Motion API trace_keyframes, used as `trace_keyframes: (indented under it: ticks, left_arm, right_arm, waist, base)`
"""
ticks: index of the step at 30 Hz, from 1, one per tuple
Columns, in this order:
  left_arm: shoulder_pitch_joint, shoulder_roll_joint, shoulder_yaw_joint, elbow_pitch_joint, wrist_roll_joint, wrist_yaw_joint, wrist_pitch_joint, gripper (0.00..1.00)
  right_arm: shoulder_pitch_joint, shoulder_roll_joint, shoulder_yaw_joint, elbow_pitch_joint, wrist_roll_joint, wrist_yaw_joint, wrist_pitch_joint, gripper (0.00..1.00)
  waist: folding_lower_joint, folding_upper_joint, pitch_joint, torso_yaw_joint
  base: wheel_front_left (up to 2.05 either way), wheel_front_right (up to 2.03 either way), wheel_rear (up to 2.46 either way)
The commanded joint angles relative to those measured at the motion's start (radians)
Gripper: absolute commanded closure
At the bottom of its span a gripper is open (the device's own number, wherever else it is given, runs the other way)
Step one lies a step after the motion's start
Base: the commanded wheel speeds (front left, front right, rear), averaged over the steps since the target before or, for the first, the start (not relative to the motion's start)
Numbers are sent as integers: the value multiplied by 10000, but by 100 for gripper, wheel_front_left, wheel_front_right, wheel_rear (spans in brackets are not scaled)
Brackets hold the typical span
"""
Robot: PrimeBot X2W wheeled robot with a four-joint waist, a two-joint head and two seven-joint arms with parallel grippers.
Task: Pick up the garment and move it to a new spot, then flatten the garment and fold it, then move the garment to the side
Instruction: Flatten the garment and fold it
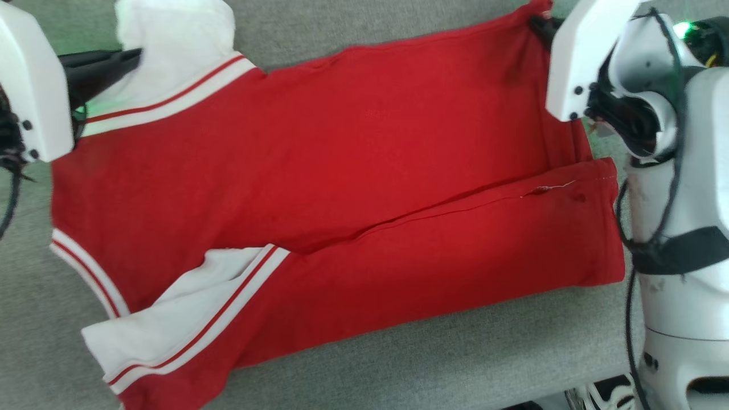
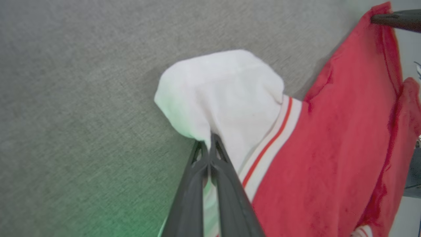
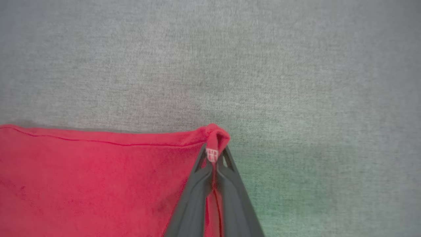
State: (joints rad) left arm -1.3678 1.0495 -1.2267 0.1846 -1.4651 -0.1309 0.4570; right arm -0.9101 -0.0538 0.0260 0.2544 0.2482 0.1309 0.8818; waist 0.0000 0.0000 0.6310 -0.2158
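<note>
The garment (image 1: 342, 171) lies spread across the grey worktop (image 1: 455, 353), its near side folded in. The left tool (image 2: 210, 140) is clamped on the far white sleeve (image 2: 223, 89), the right tool (image 3: 213, 154) on the far hem corner. Lift both evenly (far edge kept taut) and lay it toward the worktop's near edge.

Red, white-sleeved garment (image 1: 353, 171) lies partly folded.
</note>
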Motion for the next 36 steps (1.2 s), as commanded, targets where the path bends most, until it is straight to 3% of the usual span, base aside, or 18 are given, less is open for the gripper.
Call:
trace_keyframes:
  ticks: [1,8,18,25,30,36]
  left_arm:
    - [111,-51,-2,-99,-152,9,-256,100]
    - [826,103,21,-1320,-682,9,-1587,100]
    - [3007,1049,-321,-3740,-201,9,-4269,100]
    - [5144,1604,-493,-4549,315,9,-6251,100]
    - [6314,1299,-525,-4498,618,9,-6868,100]
    - [7178,320,-525,-3483,722,9,-7174,100]
  right_arm:
    - [181,-126,-59,-109,-52,-4,-166,100]
    - [1269,-883,133,-1028,397,-6,-326,100]
    - [4060,-2053,-213,-3144,1197,-6,155,100]
    - [6300,-2096,-1157,-4488,1567,-4,98,100]
    - [7096,-1915,-1352,-4583,1654,-6,-102,100]
    - [7289,-1771,-1185,-3999,1253,-4,-682,100]
  waist:
    - [0,0,-246,146]
    - [0,0,-1315,649]
    - [0,0,-2333,1356]
    - [0,0,-2523,1649]
    - [0,0,-2475,1699]
    - [0,0,-2243,1794]
  base:
    - [0,0,0]
    - [0,0,0]
    - [0,0,0]
    - [0,0,0]
    - [0,0,0]
    - [0,0,0]
